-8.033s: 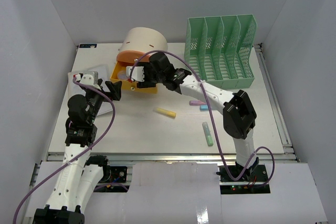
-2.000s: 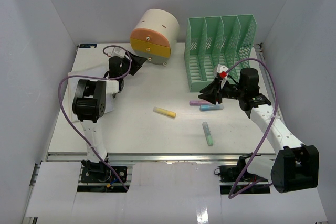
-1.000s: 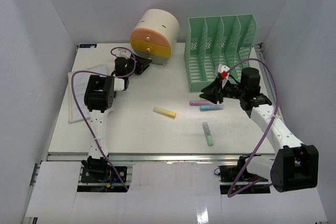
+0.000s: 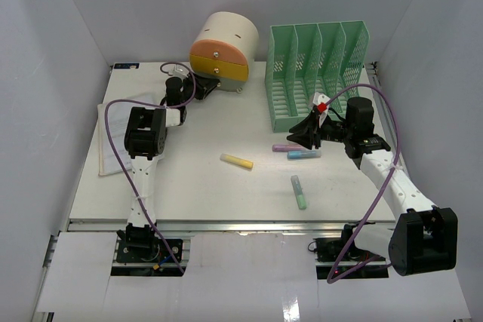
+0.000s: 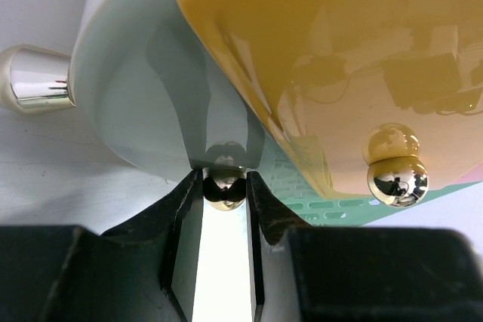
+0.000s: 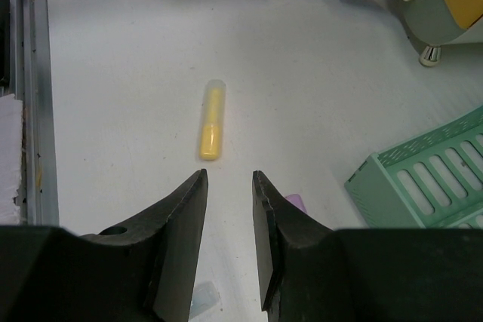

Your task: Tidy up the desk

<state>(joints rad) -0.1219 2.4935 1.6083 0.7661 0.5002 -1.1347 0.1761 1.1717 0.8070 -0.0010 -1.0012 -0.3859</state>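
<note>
Only left wrist shows left gripper (image 5: 225,177) pinching gold knob (image 5: 225,191)

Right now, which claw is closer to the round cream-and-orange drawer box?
Left. The left gripper is at the drawer box, fingers either side of a gold knob; the right gripper is across the desk, by the green rack.

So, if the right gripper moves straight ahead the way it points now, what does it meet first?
Nothing close by; it would pass above the yellow highlighter on the desk.
</note>
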